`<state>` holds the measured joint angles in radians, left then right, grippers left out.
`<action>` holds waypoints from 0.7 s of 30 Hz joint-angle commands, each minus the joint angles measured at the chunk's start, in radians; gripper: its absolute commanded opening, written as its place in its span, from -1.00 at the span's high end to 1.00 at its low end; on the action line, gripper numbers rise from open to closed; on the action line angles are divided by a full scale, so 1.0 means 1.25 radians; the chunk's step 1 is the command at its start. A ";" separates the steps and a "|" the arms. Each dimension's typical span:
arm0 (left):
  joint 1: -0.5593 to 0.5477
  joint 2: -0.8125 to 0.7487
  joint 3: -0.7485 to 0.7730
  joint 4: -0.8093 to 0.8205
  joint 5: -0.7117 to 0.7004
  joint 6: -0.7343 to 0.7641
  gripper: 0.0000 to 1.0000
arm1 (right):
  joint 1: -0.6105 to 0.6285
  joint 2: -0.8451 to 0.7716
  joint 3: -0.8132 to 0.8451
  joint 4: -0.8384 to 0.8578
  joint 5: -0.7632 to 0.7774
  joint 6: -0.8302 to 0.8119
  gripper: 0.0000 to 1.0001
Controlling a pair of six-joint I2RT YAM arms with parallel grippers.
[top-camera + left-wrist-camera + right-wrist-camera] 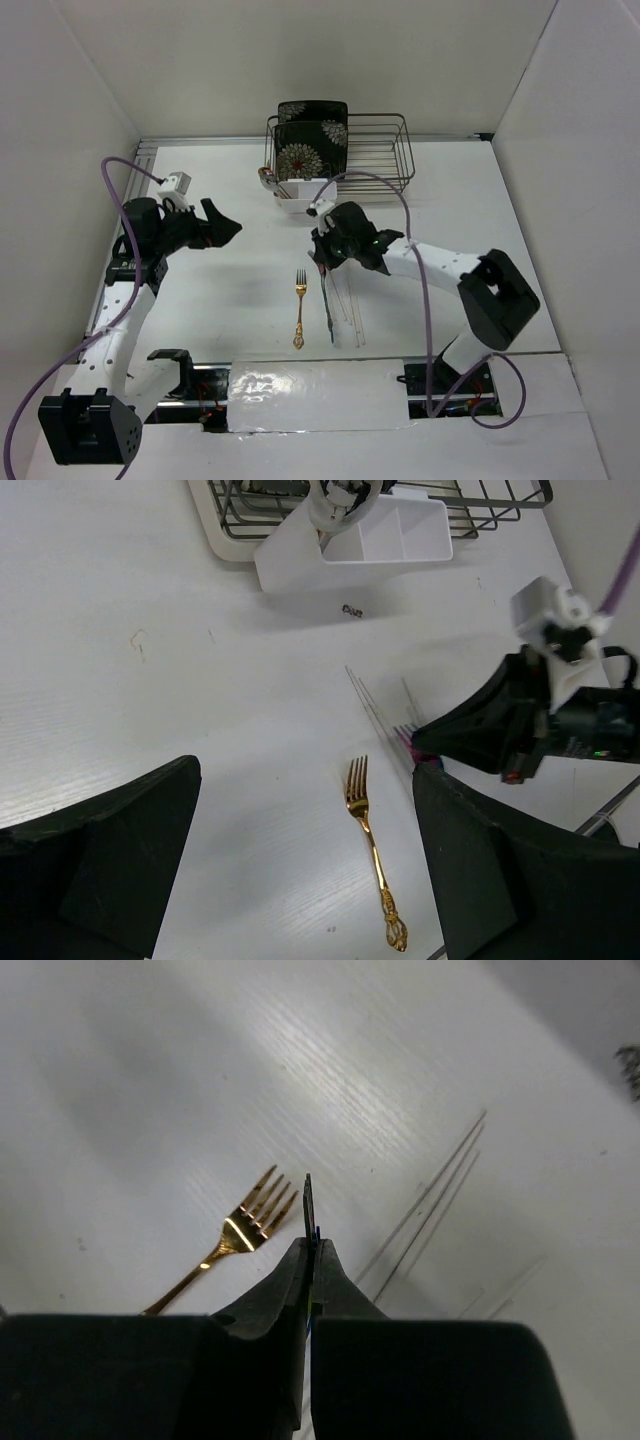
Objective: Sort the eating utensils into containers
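**Inspector:** State of the right gripper point(308, 1248)?

**Assessor:** Fingers pinch the thin edge of an iridescent utensil point(327, 303), which lies mid-surface toward the near edge. The left gripper point(225, 222) has its fingers spread and holds nothing.

**Inspector:** Risks?

**Assessor:** The edge-on hold looks slim. The piece may pivot or slip, landing on the chopsticks point(347, 310) or the gold fork point(299, 308). It may also snag the wall of the white caddy point(385, 542) by the far edge.

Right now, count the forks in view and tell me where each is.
1 for certain: the gold fork lies flat on the table. Just right of it, the right gripper is shut on a thin dark utensil, possibly another fork.
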<state>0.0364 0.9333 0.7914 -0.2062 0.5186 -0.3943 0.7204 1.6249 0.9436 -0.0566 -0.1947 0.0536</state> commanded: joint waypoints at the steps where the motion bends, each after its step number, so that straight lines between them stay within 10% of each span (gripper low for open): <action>1: -0.002 -0.010 0.000 0.057 0.012 0.027 -0.99 | -0.007 -0.137 0.073 -0.029 0.022 -0.013 1.00; 10: -0.002 0.033 0.005 0.140 0.050 0.045 -0.99 | -0.030 -0.241 0.259 0.152 0.112 -0.157 1.00; 21: -0.003 0.083 0.061 0.204 0.170 0.094 -0.99 | -0.108 -0.005 0.467 0.374 0.042 -0.335 1.00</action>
<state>0.0364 1.0286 0.8101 -0.0391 0.6552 -0.3336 0.6025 1.5566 1.4734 0.2817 -0.1001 -0.2787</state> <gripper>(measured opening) 0.997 0.027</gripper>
